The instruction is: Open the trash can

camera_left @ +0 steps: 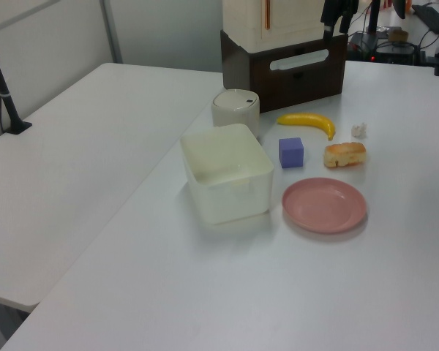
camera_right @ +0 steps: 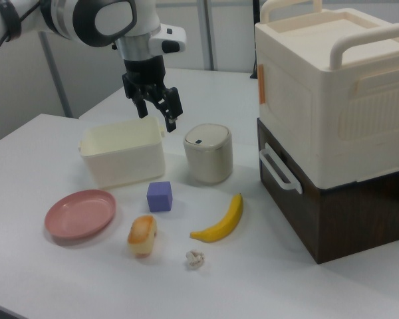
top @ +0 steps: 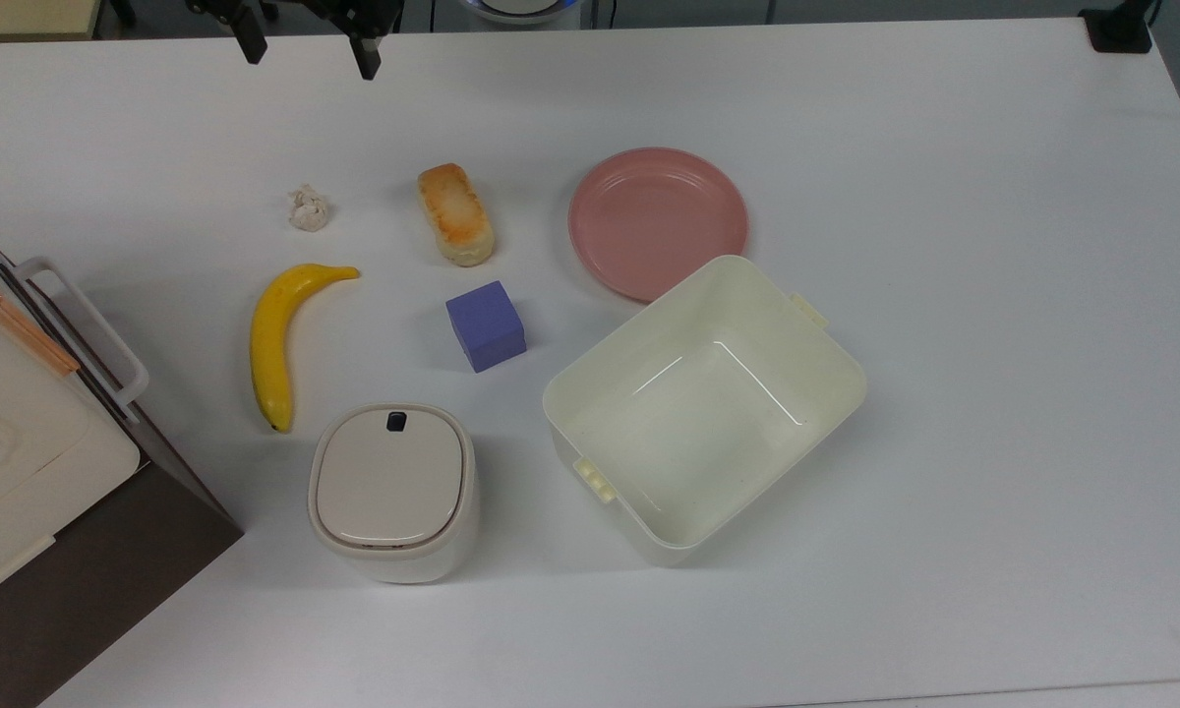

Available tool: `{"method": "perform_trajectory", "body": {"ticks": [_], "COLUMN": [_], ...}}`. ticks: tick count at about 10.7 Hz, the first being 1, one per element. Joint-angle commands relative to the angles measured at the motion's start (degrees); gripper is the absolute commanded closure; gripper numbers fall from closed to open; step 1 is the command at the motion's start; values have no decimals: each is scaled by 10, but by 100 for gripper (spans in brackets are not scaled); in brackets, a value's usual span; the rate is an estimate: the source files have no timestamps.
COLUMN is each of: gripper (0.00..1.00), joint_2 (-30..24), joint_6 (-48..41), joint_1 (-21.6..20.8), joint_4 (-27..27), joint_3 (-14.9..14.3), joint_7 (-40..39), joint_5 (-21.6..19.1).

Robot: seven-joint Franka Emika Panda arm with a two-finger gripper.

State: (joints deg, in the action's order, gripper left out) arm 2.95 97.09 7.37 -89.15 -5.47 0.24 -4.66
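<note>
Two fingers spread wide, pincer [top: 306,51] hanging empty, well apart from lid-closed trash can [top: 393,490] sitting on desk [top: 944,295].

The top view looks straight down on the white worktop [top: 944,197]. The left and right views look obliquely from adjacent sides, sharing the round pink plastic plate [camera_left: 324,205] [camera_right: 80,214].
</note>
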Motion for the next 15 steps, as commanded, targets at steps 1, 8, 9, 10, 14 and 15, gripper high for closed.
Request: {"method": "perform_trajectory", "body": {"ticks": [1, 8, 9, 10, 14, 15], "gripper": [0, 0, 0, 0, 0, 0], "joint_2": [-10, -9, -9, -8, -9, -9], "joint_6": [-12, -10, -10, -11, -8, -9], "joint_1": [-8, -9, -9, -9, -16, -16], "joint_4": [-5, -5, -5, -5, -6, -7], "joint_3": [-6, -5, -5, -5, -4, -5], "joint_7": [-21, -20, -21, -21, -20, -20], "joint_5": [12, 12, 14, 20, 25, 25]}}
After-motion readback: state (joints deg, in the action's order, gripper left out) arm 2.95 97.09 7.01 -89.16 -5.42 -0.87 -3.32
